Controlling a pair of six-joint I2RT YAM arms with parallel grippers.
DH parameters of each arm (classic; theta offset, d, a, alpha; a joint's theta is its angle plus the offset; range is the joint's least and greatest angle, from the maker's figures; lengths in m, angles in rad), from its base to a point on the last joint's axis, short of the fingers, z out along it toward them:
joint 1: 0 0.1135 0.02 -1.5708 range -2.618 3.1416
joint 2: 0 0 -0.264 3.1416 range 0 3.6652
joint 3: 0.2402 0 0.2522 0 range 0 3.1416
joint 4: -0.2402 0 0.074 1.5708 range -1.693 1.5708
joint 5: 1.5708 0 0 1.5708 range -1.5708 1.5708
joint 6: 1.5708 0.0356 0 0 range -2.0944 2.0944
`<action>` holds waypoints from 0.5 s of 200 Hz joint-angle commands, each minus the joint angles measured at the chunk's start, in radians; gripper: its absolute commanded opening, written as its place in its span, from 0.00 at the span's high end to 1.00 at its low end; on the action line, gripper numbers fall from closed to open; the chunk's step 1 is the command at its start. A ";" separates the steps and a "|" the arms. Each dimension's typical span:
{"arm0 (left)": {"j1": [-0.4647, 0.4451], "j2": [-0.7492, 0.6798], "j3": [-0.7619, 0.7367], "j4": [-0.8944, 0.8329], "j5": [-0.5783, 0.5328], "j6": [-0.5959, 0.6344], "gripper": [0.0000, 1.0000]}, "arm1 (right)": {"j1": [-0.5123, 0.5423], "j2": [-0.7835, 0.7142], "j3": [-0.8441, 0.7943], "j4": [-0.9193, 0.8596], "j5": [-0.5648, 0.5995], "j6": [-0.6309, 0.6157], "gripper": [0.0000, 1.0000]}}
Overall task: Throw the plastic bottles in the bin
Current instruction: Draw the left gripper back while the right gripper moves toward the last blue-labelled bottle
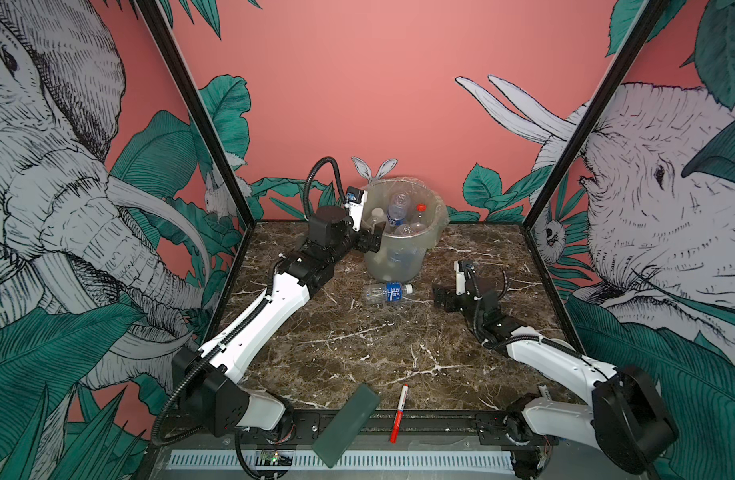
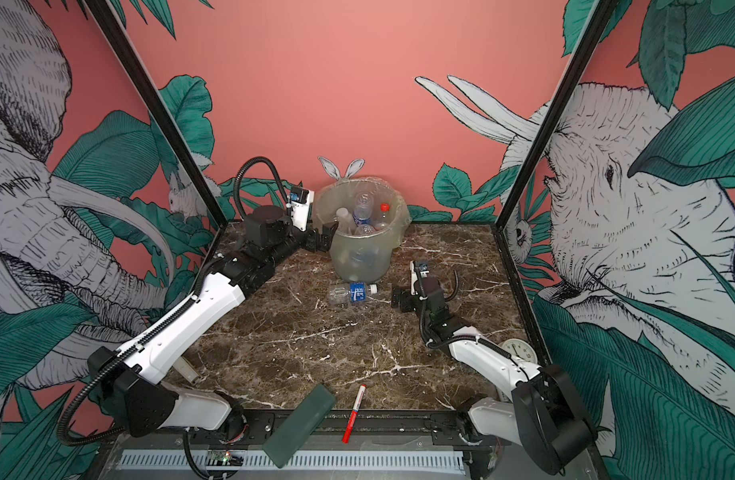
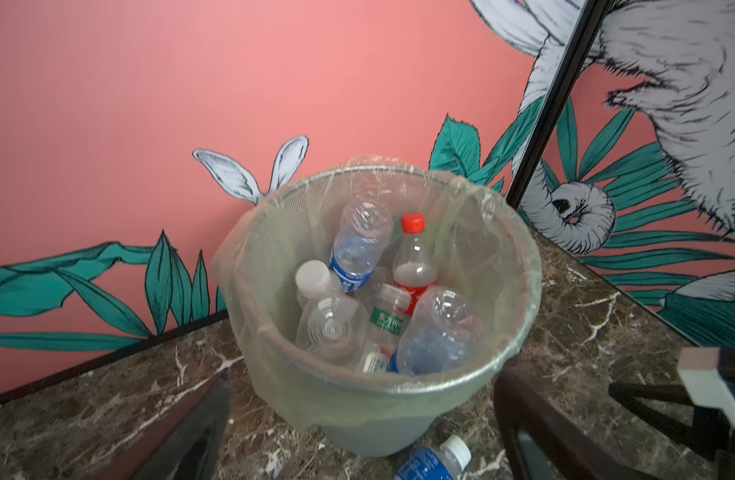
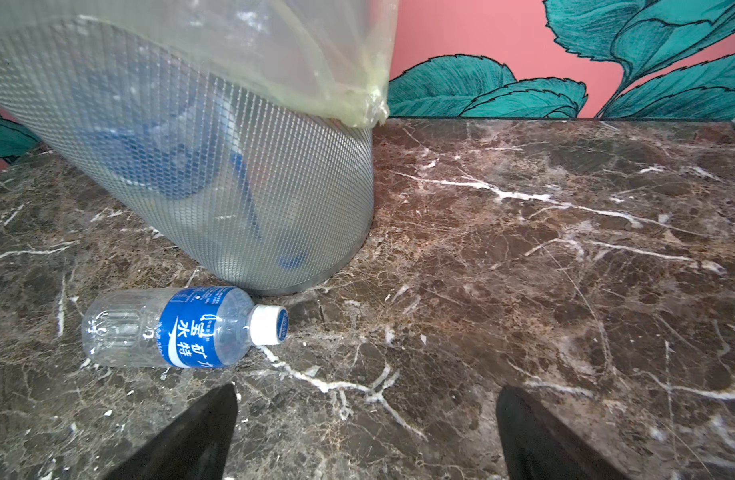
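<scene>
A mesh bin (image 1: 393, 266) lined with a clear bag stands near the back of a brown marble table (image 1: 357, 340), holding several plastic bottles (image 3: 357, 249). One blue-labelled bottle (image 4: 183, 328) lies on its side just in front of the bin. The left gripper (image 1: 372, 240) hovers beside the bin's rim, jaws spread, empty. The right gripper (image 1: 439, 299) sits low near the lying bottle's cap end, spread and empty too. Bare marble runs forward to the front edge, where a red-and-white marker pen (image 1: 400, 411) and a dark green slab (image 1: 345, 424) overhang.
</scene>
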 commanded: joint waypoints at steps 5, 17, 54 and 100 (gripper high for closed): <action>-0.003 -0.072 -0.101 0.073 -0.034 -0.031 0.00 | 0.000 0.001 0.022 0.079 -0.052 -0.008 0.01; -0.003 -0.094 -0.150 0.092 -0.048 -0.036 0.00 | 0.004 0.008 0.020 0.093 -0.067 -0.012 0.01; -0.003 -0.140 -0.276 0.134 -0.069 -0.059 0.00 | 0.029 0.048 0.028 0.124 -0.117 -0.051 0.01; 0.002 -0.149 -0.402 0.183 -0.076 -0.089 0.00 | 0.135 0.096 0.052 0.154 -0.093 -0.125 0.01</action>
